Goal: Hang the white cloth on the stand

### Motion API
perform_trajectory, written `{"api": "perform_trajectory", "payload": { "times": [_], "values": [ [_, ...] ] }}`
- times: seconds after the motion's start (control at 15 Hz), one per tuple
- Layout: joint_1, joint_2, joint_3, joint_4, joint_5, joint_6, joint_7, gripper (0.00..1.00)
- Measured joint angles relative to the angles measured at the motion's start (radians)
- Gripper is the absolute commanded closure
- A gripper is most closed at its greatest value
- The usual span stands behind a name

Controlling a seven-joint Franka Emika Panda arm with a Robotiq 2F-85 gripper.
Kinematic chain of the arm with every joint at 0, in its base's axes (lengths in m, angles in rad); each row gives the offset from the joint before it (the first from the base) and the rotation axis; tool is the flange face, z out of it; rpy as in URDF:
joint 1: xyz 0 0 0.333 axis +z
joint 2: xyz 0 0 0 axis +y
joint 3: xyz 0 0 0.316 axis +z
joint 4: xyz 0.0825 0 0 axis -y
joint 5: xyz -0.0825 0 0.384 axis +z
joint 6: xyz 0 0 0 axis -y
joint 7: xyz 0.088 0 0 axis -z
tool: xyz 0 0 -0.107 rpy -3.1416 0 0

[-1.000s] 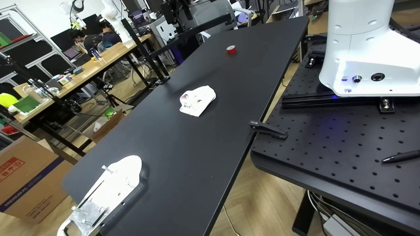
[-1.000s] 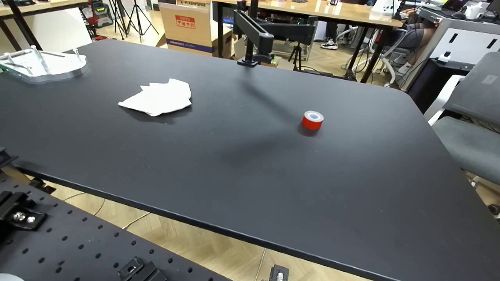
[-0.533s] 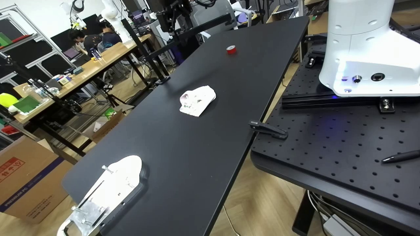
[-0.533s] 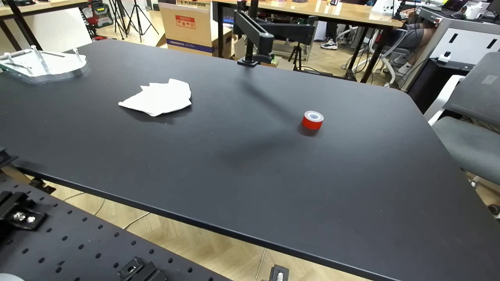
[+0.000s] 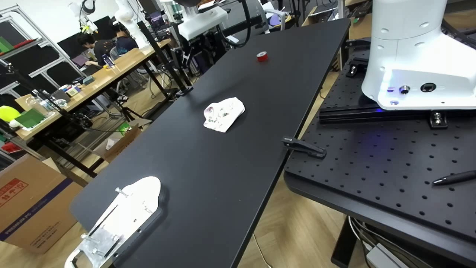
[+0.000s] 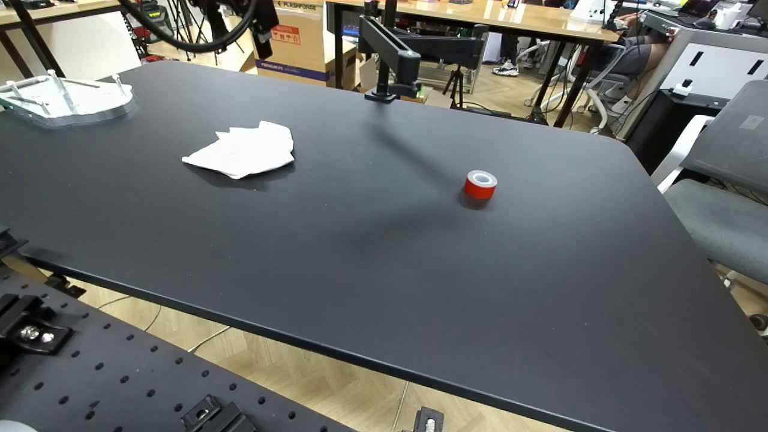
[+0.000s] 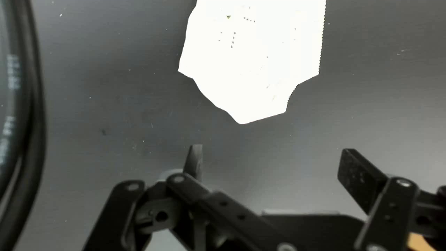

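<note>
White, nearly blown out by the light, the cloth fills the upper middle of my wrist view, lying on the black table, with a few small dark marks and a finely serrated edge along one side. My gripper has its fingers standing wide apart, the table visible between them, and the cloth's lowest corner ends short of the fingertips. A black cable runs down the left of that view.

In both exterior views I see the cloth slightly rumpled on the table, between the stand and a roll of red tape, well apart from each. The stand rests near the table's end, a white plate with pegs sticking up from it. In an exterior view some coloured print shows on the cloth, and my gripper hangs dark below the white arm link, near the top; its fingertips are too small for me to make out there.

The white robot base stands over a perforated black board, where a black pen lies and a black clamp sits at the edge. A black jointed mounting arm is fixed at the table's rim, a grey office chair stands beside the table, and a cardboard box stands past its edge.
</note>
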Motion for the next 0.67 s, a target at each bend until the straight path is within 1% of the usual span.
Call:
{"api": "perform_trajectory", "payload": {
  "times": [0.13,0.4,0.67],
  "values": [
    [0.016,0.048,-0.011,-0.001,-0.008,0.026,0.032,0.0],
    [0.051,0.124,-0.044,-0.001,-0.007,0.033,0.031,0.0],
    [0.063,0.148,-0.054,-0.001,-0.007,0.034,0.031,0.0]
  ]
}}
